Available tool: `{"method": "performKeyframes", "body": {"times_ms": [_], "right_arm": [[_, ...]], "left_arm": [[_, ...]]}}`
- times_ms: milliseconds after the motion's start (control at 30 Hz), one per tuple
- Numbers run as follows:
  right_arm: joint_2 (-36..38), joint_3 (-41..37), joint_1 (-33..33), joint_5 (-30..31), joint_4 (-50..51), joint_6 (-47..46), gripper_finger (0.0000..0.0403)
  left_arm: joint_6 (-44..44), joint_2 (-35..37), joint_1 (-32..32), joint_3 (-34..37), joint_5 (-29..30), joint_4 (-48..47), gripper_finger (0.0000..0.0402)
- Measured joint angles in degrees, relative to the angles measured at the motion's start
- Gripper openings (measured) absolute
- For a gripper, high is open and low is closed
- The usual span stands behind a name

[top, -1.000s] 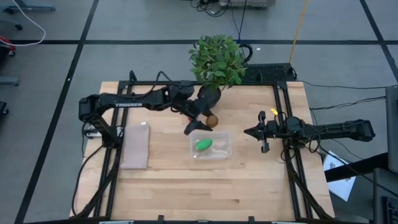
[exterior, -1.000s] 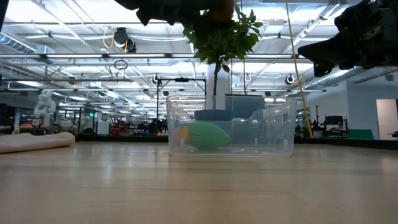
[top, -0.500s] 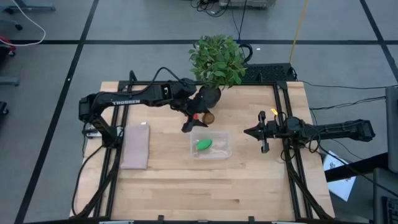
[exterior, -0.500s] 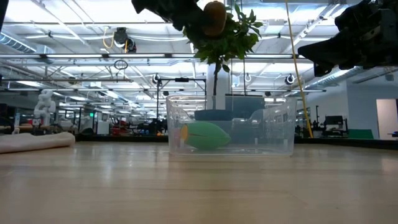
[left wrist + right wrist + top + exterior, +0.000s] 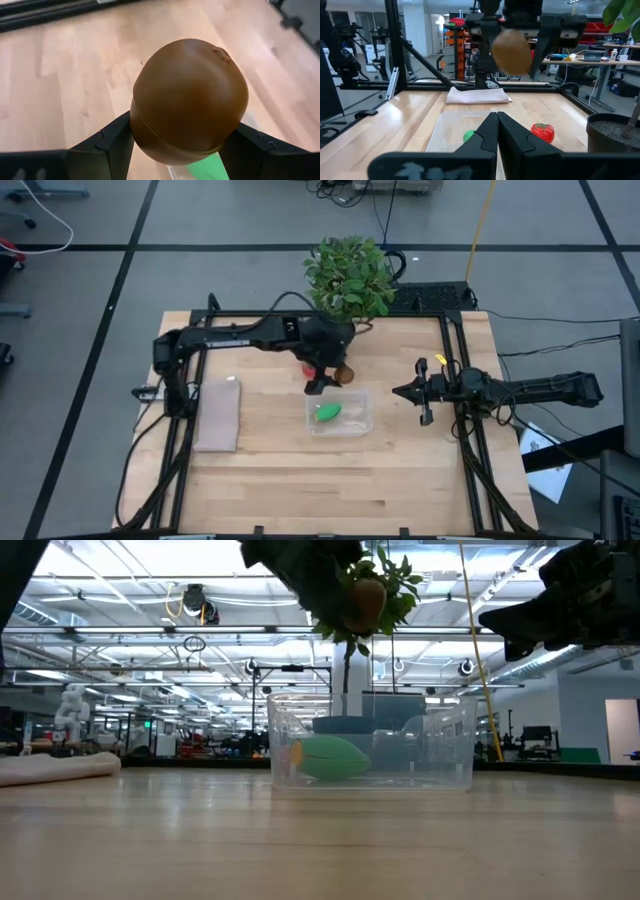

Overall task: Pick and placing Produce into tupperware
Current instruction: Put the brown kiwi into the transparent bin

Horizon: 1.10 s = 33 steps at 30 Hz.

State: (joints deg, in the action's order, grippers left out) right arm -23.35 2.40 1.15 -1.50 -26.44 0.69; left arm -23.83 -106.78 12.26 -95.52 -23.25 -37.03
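Kiwi (image 5: 190, 100) clamped in left hand (image 5: 330, 376) above tupperware (image 5: 340, 412) edge, potted plant (image 5: 349, 275) just behind; right hand (image 5: 400, 392) together.

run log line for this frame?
left pincer: holds kiwi above tupperware | green item: inside | tomato: on table | right pincer: shut, idle

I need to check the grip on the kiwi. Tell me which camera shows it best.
Left wrist view: the kiwi fills the picture, clamped between the left gripper's fingers. The right wrist view shows it held high, farther off. The low view shows it against the plant. The high view shows only a small brown spot.
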Motion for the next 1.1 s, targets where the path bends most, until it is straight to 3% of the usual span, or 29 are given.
{"method": "performKeyframes", "body": {"times_ms": [200,400,700,1100], "right_arm": [[-0.1,0.0,0.0,0.0,0.0,0.1,0.0000],[-0.1,0.0,0.0,0.0,0.1,0.6,0.0000],[-0.1,0.0,0.0,0.0,0.1,1.6,0.0000],[-1.3,0.0,0.0,0.1,0.2,1.9,0.0000]], "left_arm": [[-5.8,-8.2,-2.7,-9.5,3.1,-9.2,0.0241],[-10.6,-14.1,-4.9,-15.0,6.9,-12.3,0.0241],[-21.1,-17.1,-6.9,-15.7,8.8,-13.0,0.0241],[-22.5,-20.9,-7.6,-15.7,9.6,-8.6,0.0241]]}}
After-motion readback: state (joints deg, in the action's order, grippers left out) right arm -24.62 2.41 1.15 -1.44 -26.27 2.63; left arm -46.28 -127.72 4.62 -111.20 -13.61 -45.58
